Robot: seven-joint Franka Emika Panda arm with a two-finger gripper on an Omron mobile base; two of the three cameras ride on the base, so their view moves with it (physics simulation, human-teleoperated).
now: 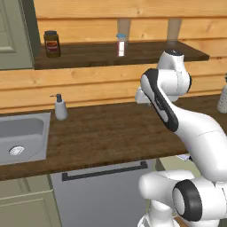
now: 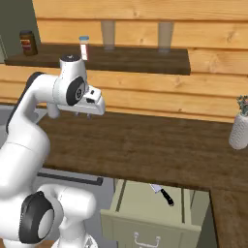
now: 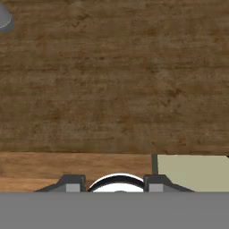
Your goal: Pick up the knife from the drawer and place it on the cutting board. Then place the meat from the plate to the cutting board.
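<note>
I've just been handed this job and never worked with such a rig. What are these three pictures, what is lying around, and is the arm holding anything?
The white jointed machine is a robot arm on a mobile base. Two pictures come from cameras on that base, behind the arm to its left and right. The third looks down from the hand itself, so the gripper sits at its bottom edge, fingers apart with nothing between them.

Below it lies a dark wooden counter. On it stand a soap dispenser beside the sink, and a pale vase at the right. Under the counter a green drawer stands open, with the knife lying inside. A jar and a small bottle stand on the shelf above.
</note>
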